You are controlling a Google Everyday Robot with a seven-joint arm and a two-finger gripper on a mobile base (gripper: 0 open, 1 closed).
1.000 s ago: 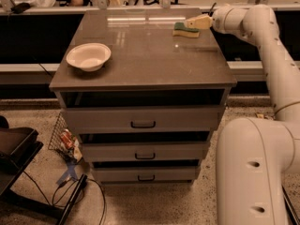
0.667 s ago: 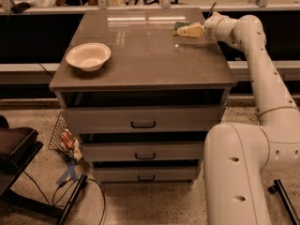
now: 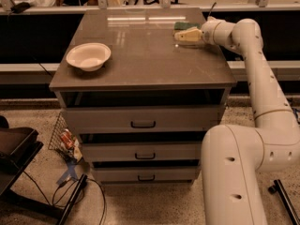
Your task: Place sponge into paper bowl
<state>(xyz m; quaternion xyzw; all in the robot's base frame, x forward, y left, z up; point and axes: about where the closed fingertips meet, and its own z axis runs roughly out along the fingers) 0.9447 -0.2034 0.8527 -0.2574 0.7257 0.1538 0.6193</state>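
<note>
The sponge (image 3: 186, 26), dark green on top, lies at the far right of the brown cabinet top (image 3: 145, 64). My gripper (image 3: 188, 35) reaches in from the right and sits at the sponge's near side, low over the surface; its pale tip overlaps the sponge's front edge. Whether it touches the sponge is not clear. The paper bowl (image 3: 88, 56), round and cream with a flared rim, stands empty at the left of the top, well apart from the gripper.
The top belongs to a cabinet with three drawers (image 3: 143, 123). My white arm (image 3: 262, 74) rises along its right side. On the floor at left are a wire basket (image 3: 63, 137), cables (image 3: 70, 191) and a dark stand (image 3: 14, 149). A counter runs behind.
The wrist and gripper have moved left and slightly nearer, coming down by the sponge. The sponge and bowl have not moved.
</note>
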